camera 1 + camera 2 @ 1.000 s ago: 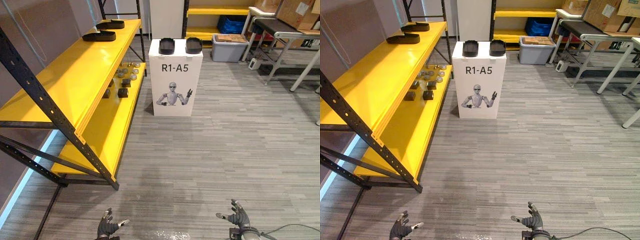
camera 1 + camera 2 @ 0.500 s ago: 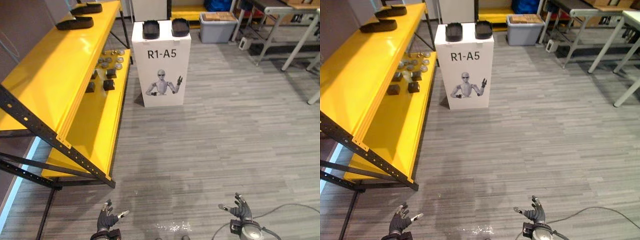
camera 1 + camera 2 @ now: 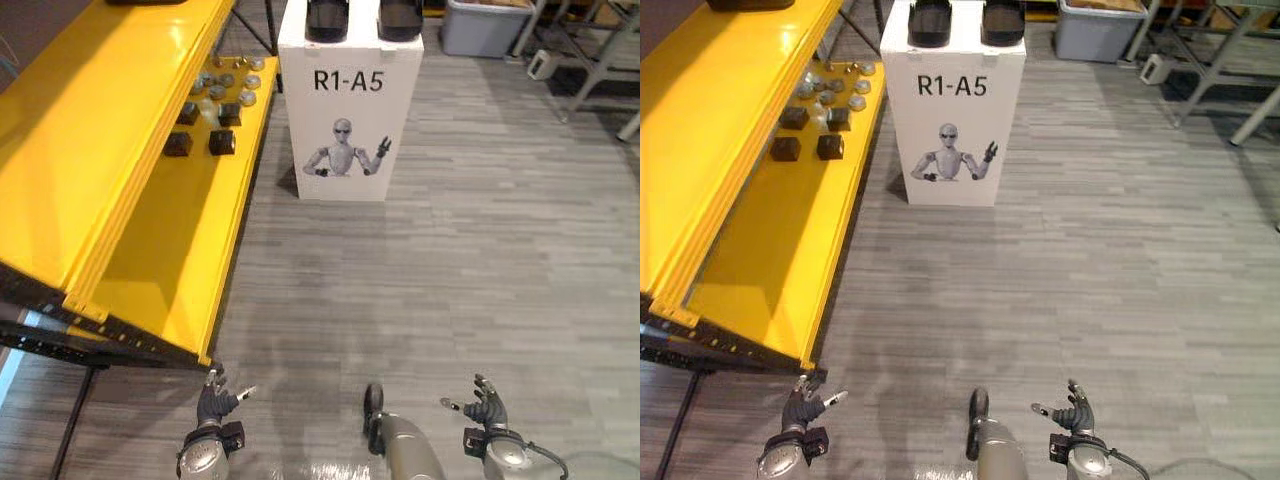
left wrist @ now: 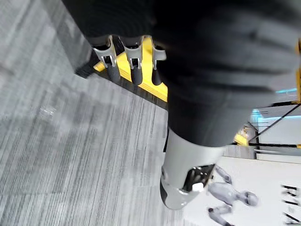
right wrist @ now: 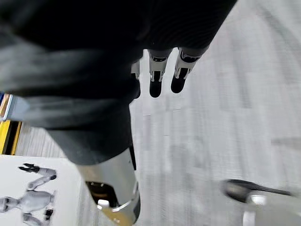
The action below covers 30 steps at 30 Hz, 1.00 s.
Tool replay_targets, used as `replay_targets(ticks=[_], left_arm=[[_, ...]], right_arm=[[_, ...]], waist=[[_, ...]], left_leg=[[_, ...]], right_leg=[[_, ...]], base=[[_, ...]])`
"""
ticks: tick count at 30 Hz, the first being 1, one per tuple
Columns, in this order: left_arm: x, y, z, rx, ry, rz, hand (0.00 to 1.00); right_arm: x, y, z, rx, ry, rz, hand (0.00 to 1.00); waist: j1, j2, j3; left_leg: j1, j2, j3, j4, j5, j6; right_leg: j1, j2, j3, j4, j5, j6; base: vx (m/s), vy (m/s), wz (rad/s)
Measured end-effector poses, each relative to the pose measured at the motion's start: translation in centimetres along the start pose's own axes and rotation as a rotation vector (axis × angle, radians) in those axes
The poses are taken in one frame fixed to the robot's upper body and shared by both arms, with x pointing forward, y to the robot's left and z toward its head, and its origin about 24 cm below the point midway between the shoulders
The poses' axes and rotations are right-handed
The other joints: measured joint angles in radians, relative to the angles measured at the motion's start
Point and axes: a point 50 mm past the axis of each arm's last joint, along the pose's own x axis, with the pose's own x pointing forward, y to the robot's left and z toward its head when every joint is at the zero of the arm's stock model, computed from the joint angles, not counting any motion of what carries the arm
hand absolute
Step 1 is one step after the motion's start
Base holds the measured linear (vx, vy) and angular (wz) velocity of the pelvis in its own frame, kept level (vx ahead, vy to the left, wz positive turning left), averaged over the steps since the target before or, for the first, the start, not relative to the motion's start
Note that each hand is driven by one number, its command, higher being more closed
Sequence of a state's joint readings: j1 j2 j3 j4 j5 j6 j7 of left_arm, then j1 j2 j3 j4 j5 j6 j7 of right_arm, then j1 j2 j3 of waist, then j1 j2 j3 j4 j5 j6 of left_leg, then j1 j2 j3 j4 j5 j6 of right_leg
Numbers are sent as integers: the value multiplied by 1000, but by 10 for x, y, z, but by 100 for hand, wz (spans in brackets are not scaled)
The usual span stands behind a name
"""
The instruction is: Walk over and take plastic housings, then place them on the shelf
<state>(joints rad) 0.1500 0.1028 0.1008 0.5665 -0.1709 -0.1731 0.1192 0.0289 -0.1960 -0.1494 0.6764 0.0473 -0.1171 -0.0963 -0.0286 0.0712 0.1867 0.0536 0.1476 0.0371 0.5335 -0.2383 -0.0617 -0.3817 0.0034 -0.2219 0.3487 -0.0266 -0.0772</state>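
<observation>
Two black plastic housings (image 3: pixel 327 18) (image 3: pixel 400 17) lie side by side on top of a white pedestal (image 3: pixel 348 110) that bears a robot picture, at the far end of the floor ahead. The yellow shelf (image 3: pixel 100 130) runs along the left, and two more black housings rest on its upper board. My left hand (image 3: pixel 213 403) hangs low by the shelf's near corner, with straight fingers (image 4: pixel 134 63) holding nothing. At the lower right my right hand (image 3: pixel 487 408) is open too, its fingers (image 5: pixel 160 77) over bare floor. Both hands are far from the pedestal.
Several small dark blocks and silver parts (image 3: pixel 210 110) sit on the shelf's lower board. The shelf's black post (image 3: pixel 75 440) stands close to my left hand. A grey bin (image 3: pixel 482 25) and metal table legs (image 3: pixel 590 60) stand at the back right. Grey plank floor lies between me and the pedestal.
The camera has moved forward and tipped down, so the pedestal and shelf look nearer and larger. Both hands stay low and open.
</observation>
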Motion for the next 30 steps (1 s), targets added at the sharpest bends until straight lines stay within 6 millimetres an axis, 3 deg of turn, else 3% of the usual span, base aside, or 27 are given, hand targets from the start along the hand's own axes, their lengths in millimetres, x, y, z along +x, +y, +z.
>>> replay_targets(ticks=[1, 2, 3, 5, 7, 9, 10, 11, 12, 13, 14, 16, 18, 19, 20, 21, 23, 25, 28, 29, 30], left_arm=[[-1, -2, -1, -7, 3, -2, 0], [-3, -4, -2, -13, 4, -10, 0], [-3, -7, -2, -12, 4, -22, 0], [-4, -12, 0, -27, -10, -34, 0], [-5, -17, 4, -37, -29, -48, 0], [-5, -17, 5, -39, -32, -46, 0], [-7, -17, 1, -44, -21, -45, 0], [-10, -19, -2, -51, -10, -45, 0], [-11, -19, -5, -53, -1, -43, 0], [-11, -17, -8, -48, 12, -37, 0], [-12, -16, -10, -46, 19, -33, 0], [-12, -18, -12, -43, 33, -40, 0], [-14, -20, -17, -43, 53, -42, 0], [-14, -19, -18, -38, 59, -41, 0], [-14, -18, -18, -18, 59, -52, 0], [-13, -19, -17, -1, 58, -64, 0], [-12, -20, -16, -2, 57, -63, 0], [-12, -19, -15, -4, 56, -56, 0], [-9, -20, -12, -21, 50, -54, 0], [-7, -18, -12, -12, 50, -50, 0], [-7, -16, -12, -6, 53, -48, 0]], right_arm=[[-1, 4, -1, -2, -1, 15, 0], [-4, 12, -2, 5, -3, 34, 0], [-5, 18, 1, 19, -18, 49, 0], [-6, 26, 5, 45, -35, 63, 0], [-7, 31, 5, 59, -35, 69, 0], [-5, 32, 5, 65, -26, 71, 0], [-4, 30, 2, 71, -9, 58, 0], [-4, 27, -1, 75, 6, 45, 0], [-3, 25, -5, 71, 22, 38, 0], [-6, 25, -10, 72, 43, 37, 0], [-7, 26, -12, 73, 48, 38, 0], [-8, 25, -15, 70, 58, 34, 0], [-9, 25, -27, 71, 113, 30, 0], [-11, 26, -31, 71, 126, 32, 0], [-15, 29, -36, 74, 142, 40, 0], [-18, 32, -40, 78, 154, 50, 0], [-22, 35, -44, 84, 166, 56, 0], [-23, 40, -44, 69, 166, 82, 0], [-24, 41, -46, 64, 171, 87, 0], [-24, 40, -46, 63, 172, 84, 0], [-24, 39, -46, 62, 171, 83, 0]], waist=[[1, 5, 3], [20, 2, 7], [42, -10, 14], [61, -25, 23], [86, -28, 24], [102, -28, 27], [113, -34, 31], [119, -30, 28], [121, -26, 25], [132, -34, 19], [132, -46, 12], [119, -73, 0], [130, -77, -3], [125, -79, -4], [117, -85, -6], [117, -88, -6], [104, -84, -10], [88, -79, -12], [62, -68, -7], [55, -75, -10], [52, -79, -11]], left_leg=[[-73, 37, 1, 197, 83, 20], [-146, 87, 25, 413, 116, 19], [-209, 112, 67, 551, 107, 15], [-296, 115, 111, 606, 102, 22], [-408, 108, 168, 514, 69, 23], [-455, 58, 185, 282, 51, 24], [-449, 9, 174, 56, 67, 13], [-432, -30, 158, -163, 117, 6], [-425, -48, 144, -284, 169, 15], [-402, -66, 136, -307, 272, 31], [-396, -82, 135, -308, 302, 64], [-407, -126, 133, -259, 286, 112], [-335, -144, 157, -238, 203, 116], [-306, -154, 156, -238, 181, 120], [-246, -173, 147, -239, 138, 131], [-185, -187, 140, -240, 102, 137], [-85, -197, 113, -273, 61, 147], [-4, -184, 85, -316, 40, 139], [94, -129, 40, -369, 27, 123], [123, -113, 30, -387, 16, 105], [136, -110, 21, -394, 5, 87]], right_leg=[[70, 26, -10, -48, -10, -15], [174, 63, -3, -108, -18, -28], [257, 78, 20, -157, -26, -40], [345, 81, 48, -221, -32, -47], [427, 81, 80, -301, -32, -47], [490, 76, 110, -347, -42, -40], [527, 68, 130, -366, -56, -30], [561, 62, 142, -385, -76, -19], [582, 62, 156, -389, -98, -9], [606, 47, 183, -388, -131, 8], [612, 34, 187, -378, -154, 16], [584, -15, 185, -278, -215, 55], [490, -51, 195, 51, -243, 123], [457, -63, 188, 174, -228, 161], [376, -93, 186, 406, -135, 266], [299, -127, 172, 603, -105, 257], [210, -168, 107, 727, -149, 176], [121, -168, 57, 661, -184, 147], [50, -115, 33, 243, -188, 133], [52, -85, 74, 19, -126, 138], [51, -77, 100, -69, -70, 142]], base=[[731, -330, -5], [696, -305, -21], [551, -229, -36], [508, -153, -36], [461, -80, -37], [383, 23, -38], [439, 101, -42], [526, 134, -46], [551, 192, -52], [483, 169, -41], [516, 165, -28], [482, 122, -2], [545, 155, -14], [505, 164, 3], [524, 147, 21], [527, 130, 23], [529, 57, 34], [580, -18, 44], [557, -111, 47], [601, -207, 51], [749, -314, 59]])
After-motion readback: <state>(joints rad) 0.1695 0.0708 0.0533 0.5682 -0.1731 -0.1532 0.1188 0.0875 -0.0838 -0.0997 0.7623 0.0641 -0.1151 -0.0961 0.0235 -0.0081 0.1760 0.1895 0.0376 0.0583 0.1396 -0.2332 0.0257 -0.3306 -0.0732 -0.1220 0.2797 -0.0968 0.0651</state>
